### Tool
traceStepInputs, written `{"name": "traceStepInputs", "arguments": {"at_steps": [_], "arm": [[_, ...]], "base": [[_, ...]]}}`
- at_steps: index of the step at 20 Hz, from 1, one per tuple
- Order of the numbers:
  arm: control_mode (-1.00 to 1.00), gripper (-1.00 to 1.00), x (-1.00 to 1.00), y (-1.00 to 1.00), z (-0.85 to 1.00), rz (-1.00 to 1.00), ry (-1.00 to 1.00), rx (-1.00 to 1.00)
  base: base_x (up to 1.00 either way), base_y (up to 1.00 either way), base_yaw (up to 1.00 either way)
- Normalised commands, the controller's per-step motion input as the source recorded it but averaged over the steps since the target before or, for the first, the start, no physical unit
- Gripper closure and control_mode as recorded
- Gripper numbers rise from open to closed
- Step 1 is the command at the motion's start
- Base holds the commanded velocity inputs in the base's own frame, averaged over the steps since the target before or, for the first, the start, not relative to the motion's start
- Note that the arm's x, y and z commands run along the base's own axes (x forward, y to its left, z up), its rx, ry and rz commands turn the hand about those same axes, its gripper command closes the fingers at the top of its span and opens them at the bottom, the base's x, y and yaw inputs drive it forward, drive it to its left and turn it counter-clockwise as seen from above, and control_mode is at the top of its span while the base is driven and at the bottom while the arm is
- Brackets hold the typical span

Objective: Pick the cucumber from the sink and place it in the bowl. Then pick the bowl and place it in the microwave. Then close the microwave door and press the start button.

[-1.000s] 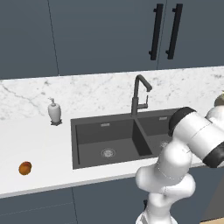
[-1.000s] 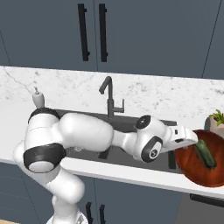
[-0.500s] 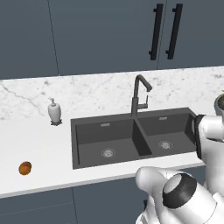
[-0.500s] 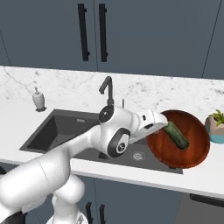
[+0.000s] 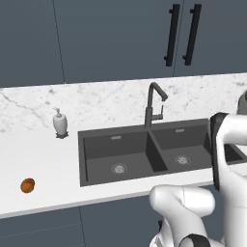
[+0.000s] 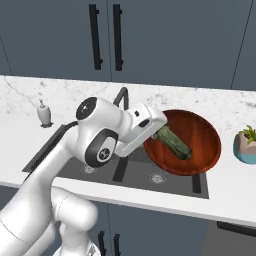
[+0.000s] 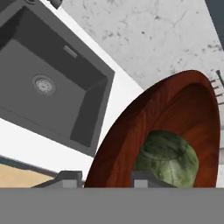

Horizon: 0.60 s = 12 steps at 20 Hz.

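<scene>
Cucumber (image 6: 174, 142) dark green, lying inside the reddish-brown bowl (image 6: 205, 150), with the bowl lifted and tilted above the right basin of the sink (image 6: 195, 185) in the right base view. Gripper (image 6: 156, 131) at the bowl's 9 o'clock rim, fingers look clamped on that rim, cucumber's near end right beside them. Hand view: cucumber (image 7: 168, 157) end-on, round green, sitting at 6 o'clock in the bowl (image 7: 131, 131); a grey finger tip (image 7: 142, 179) just in front of it. Sink basin with drain (image 7: 43, 85) at 10 o'clock there, marble backsplash (image 7: 144, 35) at 12. Left base view: double sink (image 5: 144, 149) mid-frame, faucet (image 5: 153, 103) at its back edge, soap dispenser (image 5: 60, 123) at 9 o'clock of the sink, orange-brown fruit (image 5: 27, 185) well apart at 8 o'clock. Potted plant (image 6: 246, 145) at 3 o'clock of the bowl, right base view.
</scene>
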Motion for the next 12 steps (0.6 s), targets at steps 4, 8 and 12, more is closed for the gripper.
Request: {"name": "traceStepInputs", "arguments": {"at_steps": [4, 8, 12], "arm": [[-1.0, 1.0, -0.5, 0.7, 1.0, 0.24, 0.2, 0.0], [-1.0, 1.0, -0.47, 0.96, 0.89, 0.26, 0.02, 0.0], [-1.0, 1.0, -0.52, 0.67, 0.63, 0.15, -0.05, 0.0]], "base": [[0.0, 0.0, 0.0], [0.0, 0.0, 0.0], [0.0, 0.0, 0.0]]}}
